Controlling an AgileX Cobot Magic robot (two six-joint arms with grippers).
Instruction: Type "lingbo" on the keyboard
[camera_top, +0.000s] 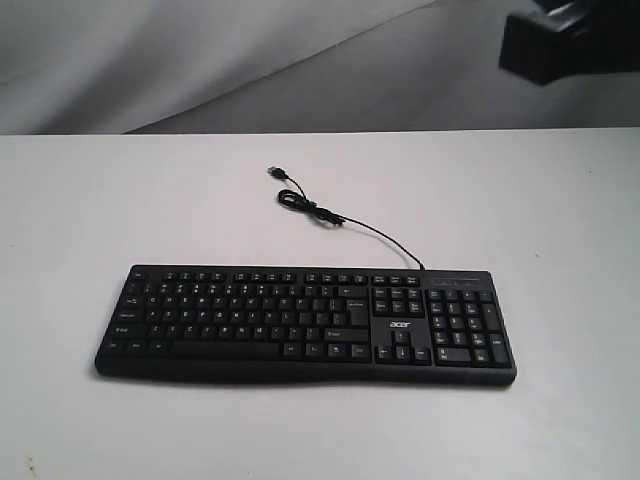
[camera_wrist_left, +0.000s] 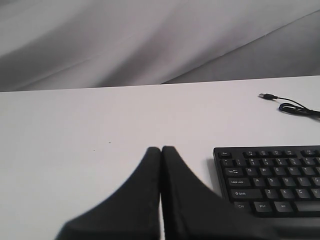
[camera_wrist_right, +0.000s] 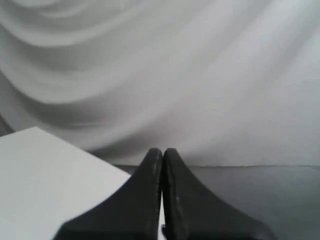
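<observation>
My left gripper (camera_wrist_left: 161, 148) and right gripper (camera_wrist_right: 162, 150) are each shut, the keyboard (camera_wrist_left: 272, 182) just beside the left's tips; I'd reach for the first letter.

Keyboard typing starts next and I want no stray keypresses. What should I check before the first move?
1. Keyboard flat on the table, keys unobstructed: ok.
2. Left gripper shut to one tip: ok.
3. Right gripper shut to one tip: ok.
4. USB cable off the keys: ok, it lies behind them.
5. Right gripper above the keys: not ok; its view shows only table corner and backdrop.
6. Plug connected: not ok, it lies loose.
</observation>
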